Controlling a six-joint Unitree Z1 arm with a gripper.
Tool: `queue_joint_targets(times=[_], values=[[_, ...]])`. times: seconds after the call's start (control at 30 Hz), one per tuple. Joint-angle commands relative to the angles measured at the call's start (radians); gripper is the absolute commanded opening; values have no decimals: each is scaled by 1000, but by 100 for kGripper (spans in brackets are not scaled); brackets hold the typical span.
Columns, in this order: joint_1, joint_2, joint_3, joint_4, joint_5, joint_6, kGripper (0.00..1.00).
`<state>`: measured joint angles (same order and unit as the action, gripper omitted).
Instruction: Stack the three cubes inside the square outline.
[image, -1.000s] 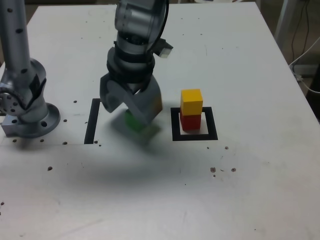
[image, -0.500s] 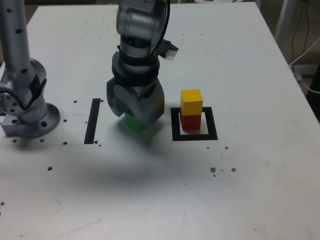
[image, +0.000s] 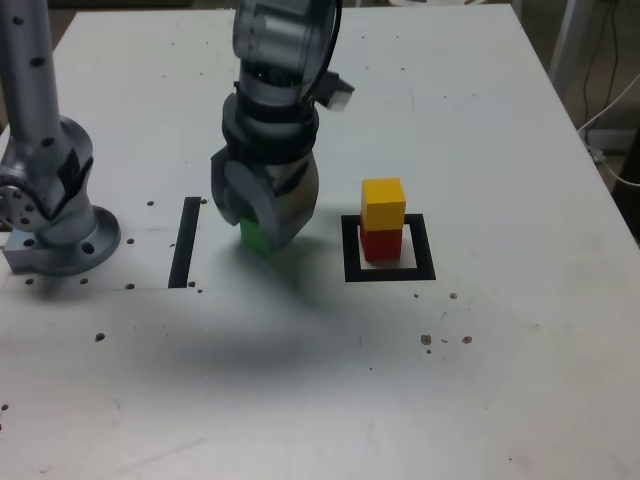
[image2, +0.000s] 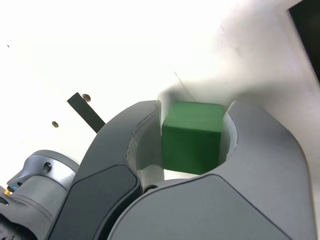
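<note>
Green cube (image2: 192, 137): sits between the two jaws in the wrist view, both inner faces pressed to its sides; in the exterior view only a green sliver (image: 253, 235) shows under the gripper, low over the white tabletop (image: 500, 380), whether touching it or just off it cannot be told.
Gripper (image: 262, 222): a second ago the jaws stood wide astride the cube, half a second ago they were narrower, now they are clamped on it.
Meaning of that change: judged from these views, the grasp is made and the last cube is ready to be lifted; no clear rise shows yet.
Yellow cube (image: 383, 204): rests squarely on the red one, unmoved across the three exterior pictures.
Red cube (image: 381, 244): stands inside the square outline, carrying the yellow.
Square outline (image: 351, 250): black frame towards the exterior view's right of the gripper, near the tabletop's middle, apart from the held cube.
Task progress: two of three stacked; the green one has to go on top of the yellow.
Next move, as a judgement: lift clear above the yellow's top before moving across, since a low sideways carry could knock the pair over.
Black tape strip (image: 184, 242): lies flat on the exterior view's left of the gripper, not part of the goal.
Arm base (image: 50, 215): bolted near the tabletop's left edge in the exterior view.
</note>
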<state>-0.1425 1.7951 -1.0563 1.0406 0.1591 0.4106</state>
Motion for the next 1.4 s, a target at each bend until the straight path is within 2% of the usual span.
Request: queue_joint_targets(times=[0.0, 0.1, 0.2, 0.47, 0.57, 0.63, 0.83, 0.93, 1.03, 1.2, 1.37], values=[[7, -13, -28, 20, 4, 5, 1], [30, -17, -81, 70, 9, 6, 1], [62, -17, -174, 155, 18, 6, 1], [123, -5, -557, 425, 73, -26, 1], [147, 4, -675, 504, 69, -97, 1], [161, 11, -732, 539, 50, -157, 0], [163, 42, -821, 566, -71, -367, 0], [146, 68, -837, 563, -101, -477, 0], [130, 97, -852, 561, -108, -539, 0], [114, 135, -847, 554, -110, -548, 0], [87, 163, -835, 546, -83, -525, 0]])
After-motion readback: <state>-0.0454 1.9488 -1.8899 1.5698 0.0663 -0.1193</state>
